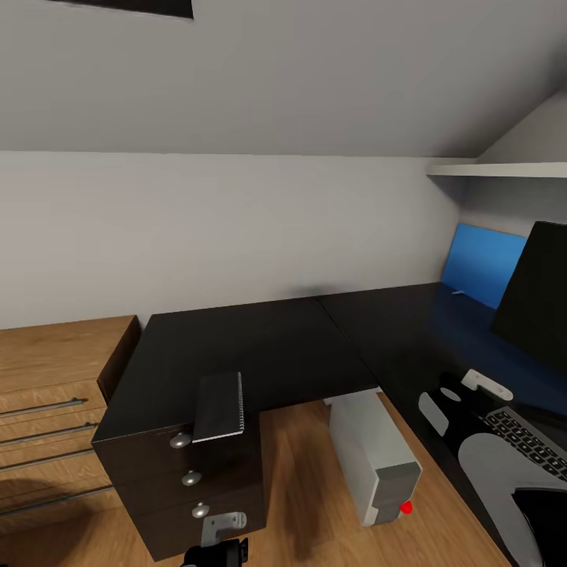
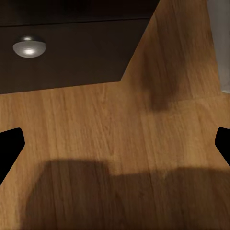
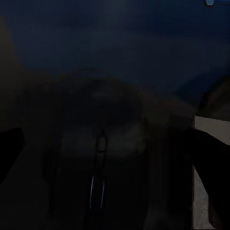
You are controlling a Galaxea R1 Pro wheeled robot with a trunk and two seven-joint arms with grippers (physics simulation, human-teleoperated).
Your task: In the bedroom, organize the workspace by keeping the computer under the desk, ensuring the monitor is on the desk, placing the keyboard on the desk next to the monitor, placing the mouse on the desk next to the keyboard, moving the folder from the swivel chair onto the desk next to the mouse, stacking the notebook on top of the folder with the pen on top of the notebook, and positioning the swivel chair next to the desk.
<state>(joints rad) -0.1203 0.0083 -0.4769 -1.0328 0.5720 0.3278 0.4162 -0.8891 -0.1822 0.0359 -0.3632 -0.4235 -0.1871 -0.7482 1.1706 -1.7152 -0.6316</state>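
Below my right hand [image 3: 108, 143] lies the mouse [image 3: 98, 158], dark and dim, sitting between my spread fingers; the hand is open, and whether it touches the mouse I cannot tell. From the head, my right arm reaches over the black worktop [image 1: 268, 346] beside the keyboard [image 1: 528, 441], with the monitor [image 1: 535, 299] behind it and the blue folder [image 1: 480, 264] leaning against the wall. The notebook [image 1: 219, 405] lies on the worktop's near left end, above the drawers [image 1: 189, 488], its edge at the rim. The computer [image 1: 374, 461] stands on the floor in the corner under the worktop. My left hand [image 2: 115, 143] hangs open over bare wood floor [image 2: 96, 124], near a drawer knob [image 2: 29, 46].
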